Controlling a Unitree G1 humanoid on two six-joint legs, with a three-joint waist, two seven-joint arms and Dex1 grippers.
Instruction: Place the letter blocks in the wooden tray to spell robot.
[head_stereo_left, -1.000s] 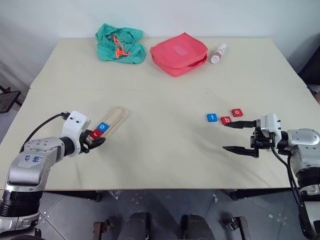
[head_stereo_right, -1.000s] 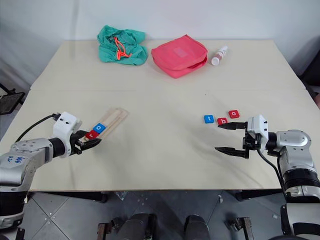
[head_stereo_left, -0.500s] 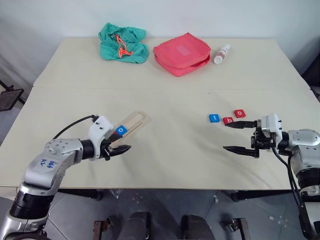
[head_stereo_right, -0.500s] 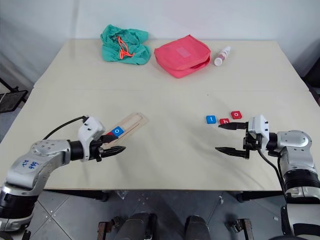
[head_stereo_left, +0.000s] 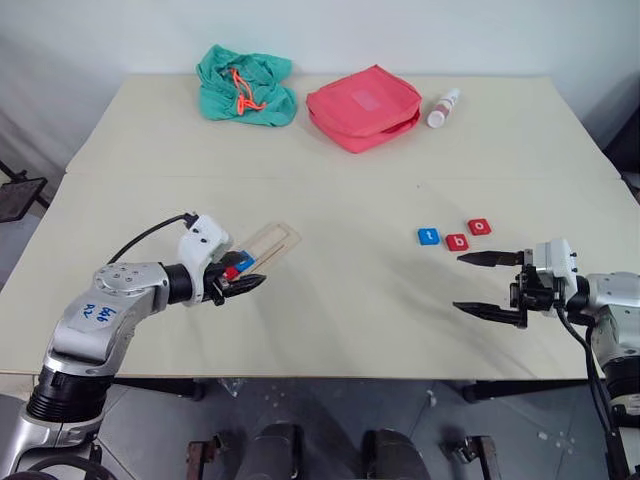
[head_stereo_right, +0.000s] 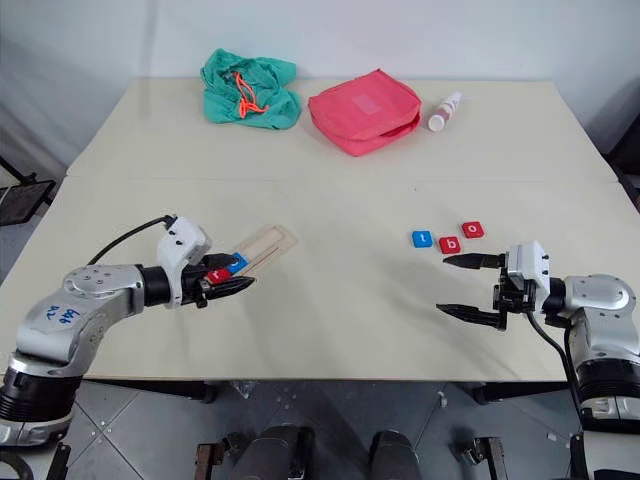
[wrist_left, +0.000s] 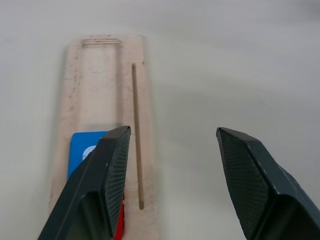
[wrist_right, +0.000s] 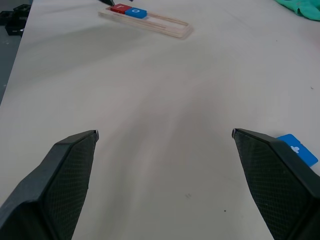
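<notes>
tray: wooden tray (head_stereo_left: 274, 239), at 9 o'clock of the table (head_stereo_left: 340, 190), long axis running 8 to 2 o'clock; pale bare wood, long and narrow, shallow recess plus a thin lengthwise groove.
tiles seated: red tile (head_stereo_left: 232, 273) and blue tile (head_stereo_left: 244, 263), touching, at the 8 o'clock end of the recess; rest of the recess bare.
tiles loose: blue t (head_stereo_left: 428, 237), red b (head_stereo_left: 457, 241), red o (head_stereo_left: 479, 226), flat on the table at 3 o'clock, in a short row, near each other, well apart from the tray.
left gripper: left gripper (head_stereo_left: 255, 282) at the tray's 8 o'clock end, beside the red tile; fingers about half open, nothing pinched.
right gripper: right gripper (head_stereo_left: 458, 282) at 5 o'clock of the loose row, jaws spread wide, empty.
tile build: small flat squares, glossy faces, white lowercase letters, rounded corners.
handling, judged: light and rigid; likely slippery and prone to skate; too thin for a top grab, so pinch across two opposite edges, tips low to the table.
tray, judged: light enough to slide when nudged; seat tiles gently.
background: red pouch (head_stereo_left: 360, 107), green cloth bag (head_stereo_left: 243, 85), small bottle (head_stereo_left: 438, 107) along 12 o'clock.
</notes>
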